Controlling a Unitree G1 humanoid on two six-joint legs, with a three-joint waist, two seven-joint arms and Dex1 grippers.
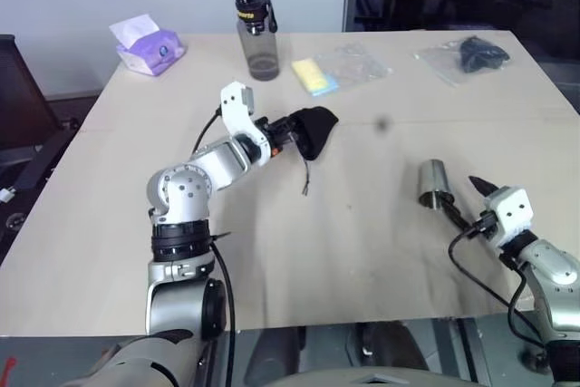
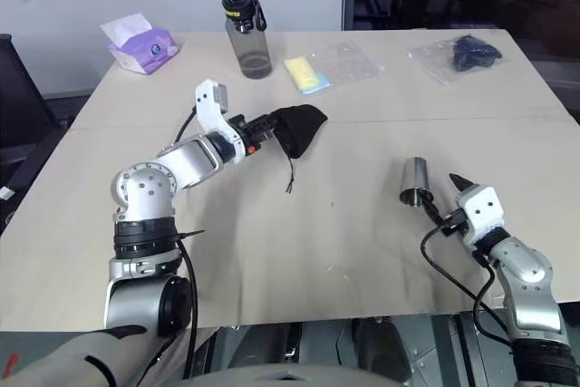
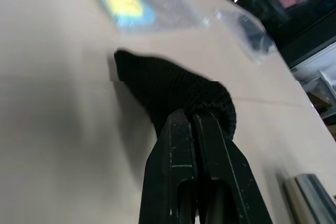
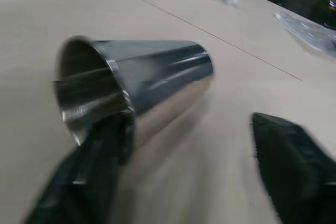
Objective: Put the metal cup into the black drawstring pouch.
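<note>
The metal cup (image 1: pixel 435 184) lies on its side on the table at the right, its open mouth (image 4: pixel 89 90) turned toward my right gripper (image 1: pixel 464 200). That gripper is open: one finger (image 4: pixel 92 166) touches the cup's rim, the other (image 4: pixel 289 156) stands well off to the side. The black drawstring pouch (image 1: pixel 317 125) sits near the table's middle, its cord (image 1: pixel 308 174) trailing toward me. My left gripper (image 1: pixel 288 130) is shut on the pouch's edge (image 3: pixel 210 100).
Along the far side stand a grey bottle with a black cap (image 1: pixel 257 33), a purple tissue pack (image 1: pixel 149 47), a yellow item in clear plastic (image 1: pixel 317 74) and a dark item in a clear bag (image 1: pixel 471 53). The table's front edge (image 1: pixel 362 322) is close.
</note>
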